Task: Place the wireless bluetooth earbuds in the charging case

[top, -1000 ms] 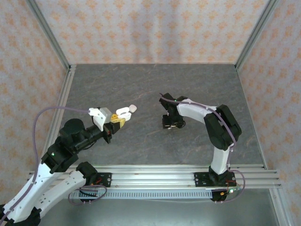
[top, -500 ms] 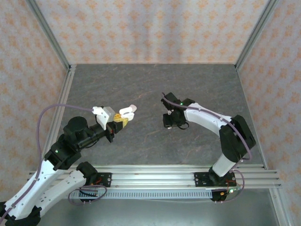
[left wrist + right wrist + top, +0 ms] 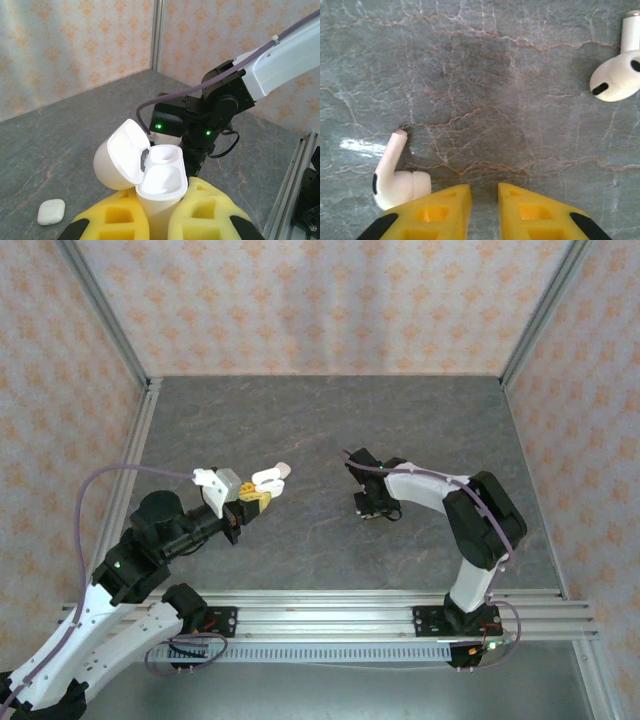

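Charging case (image 3: 161, 176): white, upright, lid (image 3: 122, 159) swung open to its left, inner wells showing; raised above the grey marbled table (image 3: 300, 420). Left gripper (image 3: 159, 196): directly beneath the charging case, yellow fingers (image 3: 205, 212) clenched on its lower body from both sides. Right gripper (image 3: 372, 508): well to the right of the charging case in the top view, behind it in the left wrist view, lowered close to the table and aimed straight down; jaws drawn near together with a narrow gap left, nothing between them, grasping nothing. Two wireless bluetooth earbuds, seen in the right wrist view: white, short-stemmed, lying loose on the table, lower than the charging case and well apart from it, over on its right. First earbud (image 3: 395, 181): stem pointing toward the top of that view, head just beside or touching the outer side of one yellow fingertip; contact not certain. Second earbud (image 3: 618, 75): farther off, at the upper right corner of that view, dark vents facing up. Second case (image 3: 51, 211): small, white, closed, flat on the table, below and to the left of the charging case in the left wrist view, well apart from it.
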